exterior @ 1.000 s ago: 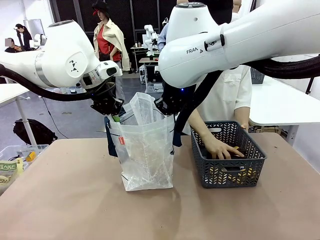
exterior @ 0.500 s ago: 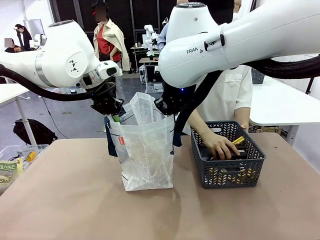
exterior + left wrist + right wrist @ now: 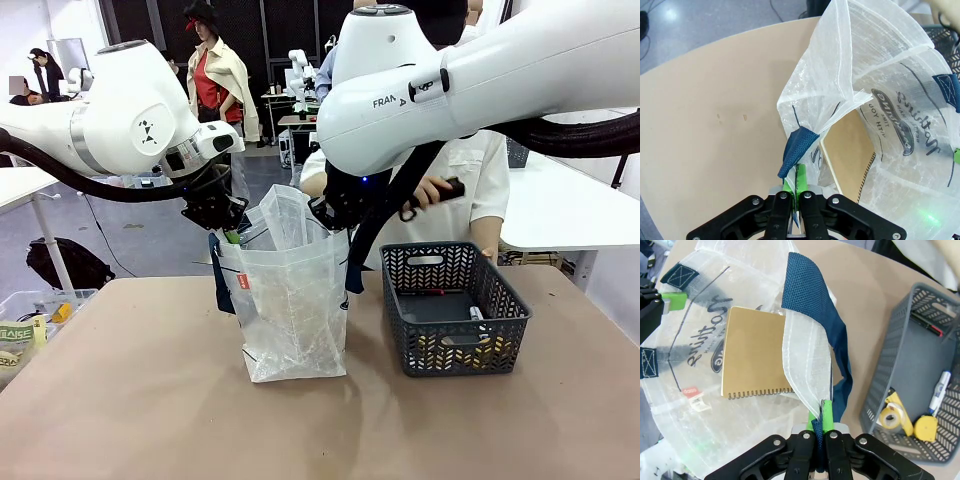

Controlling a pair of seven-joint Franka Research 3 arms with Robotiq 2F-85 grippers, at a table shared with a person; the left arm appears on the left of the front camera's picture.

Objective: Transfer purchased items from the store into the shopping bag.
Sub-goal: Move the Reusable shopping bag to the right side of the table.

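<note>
Tan table [image 3: 150,400]: translucent white bag [image 3: 295,310], navy straps [image 3: 810,295], L pincer [image 3: 796,184] + R pincer [image 3: 821,416] each clamped on it.

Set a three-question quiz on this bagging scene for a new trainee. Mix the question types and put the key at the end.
1. True or false: both arms' jaws are shut on the shopping bag.
2. Which item already lies inside the bag? A) tan spiral notebook B) roll of tape C) red pen
3. Fill in: the white marker lies in the grey ____.
Key: 1 true; 2 A; 3 basket.
</note>
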